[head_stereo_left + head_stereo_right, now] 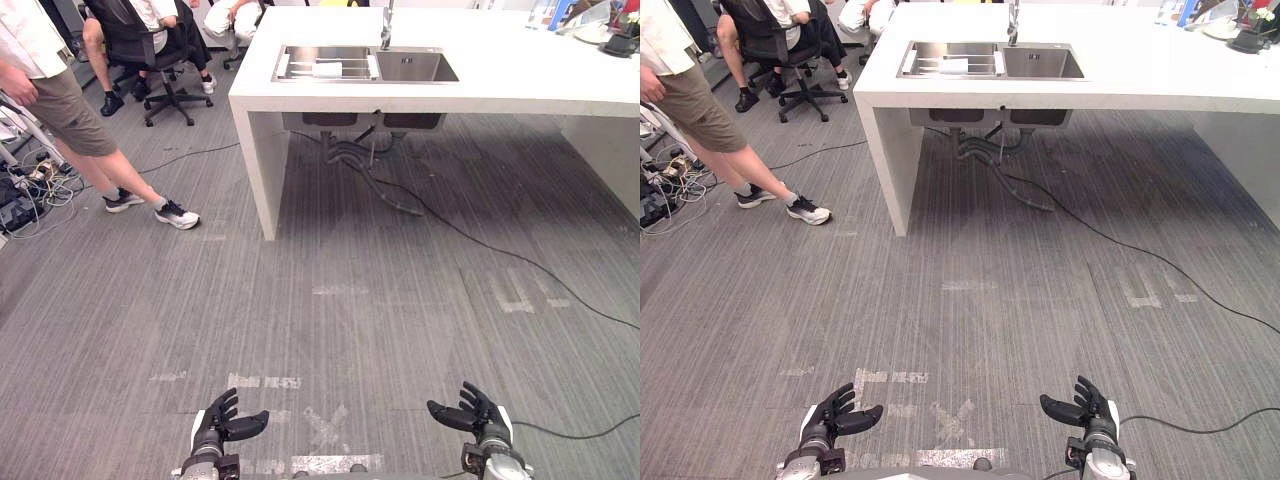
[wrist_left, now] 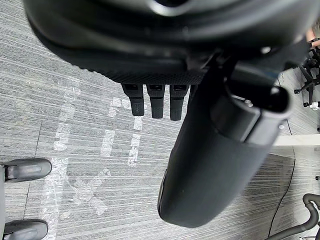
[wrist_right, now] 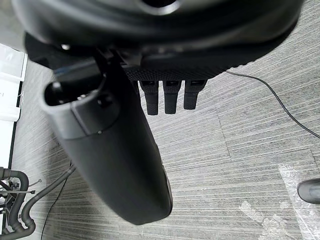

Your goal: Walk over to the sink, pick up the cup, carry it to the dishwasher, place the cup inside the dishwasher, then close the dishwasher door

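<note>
A steel sink is set in a white counter at the far side of the floor, with a faucet behind it. A small white thing lies on the rack in the sink's left basin; I cannot tell whether it is the cup. My left hand and right hand hang low over the grey carpet, well short of the counter. Both are open and hold nothing. The left hand's fingers and the right hand's fingers point down and forward over bare floor.
A person stands at the left beside a tangle of cables. People sit on office chairs at the back left. Drain pipes hang under the sink, and a black cable runs across the floor to the right.
</note>
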